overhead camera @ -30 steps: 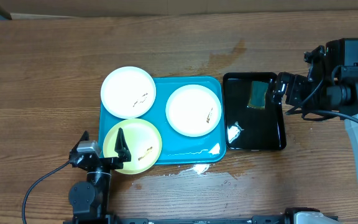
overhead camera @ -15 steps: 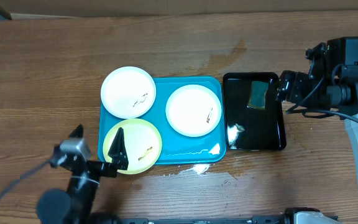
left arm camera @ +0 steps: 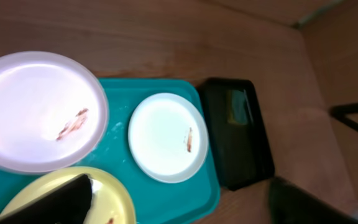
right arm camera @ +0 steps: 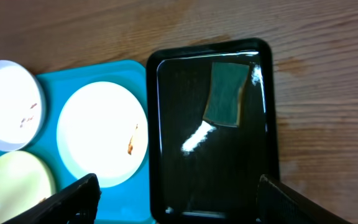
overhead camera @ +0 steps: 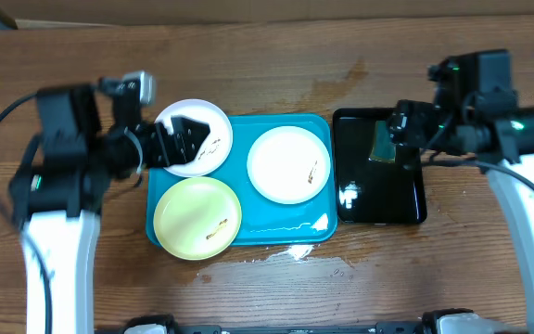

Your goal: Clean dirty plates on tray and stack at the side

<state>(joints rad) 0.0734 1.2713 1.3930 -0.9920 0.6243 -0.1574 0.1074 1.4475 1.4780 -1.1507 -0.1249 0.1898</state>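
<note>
Three dirty plates show in the overhead view. A white plate with dark smears overhangs the far-left corner of the turquoise tray. A second white plate lies inside it and a pale yellow-green plate overhangs its front edge. My left gripper hangs open above the far-left white plate, one finger showing over the yellow-green plate. My right gripper is open above the black tray, nothing between its fingers. The smeared white plate lies to its left.
A narrow glossy black tray stands right of the turquoise tray, with a green sponge at its far end and wet glints inside. A wet patch lies on the wooden table by the tray's front edge.
The left arm has swung up from the table's front edge to above the far-left white plate. The right gripper has shifted left over the black tray.
</note>
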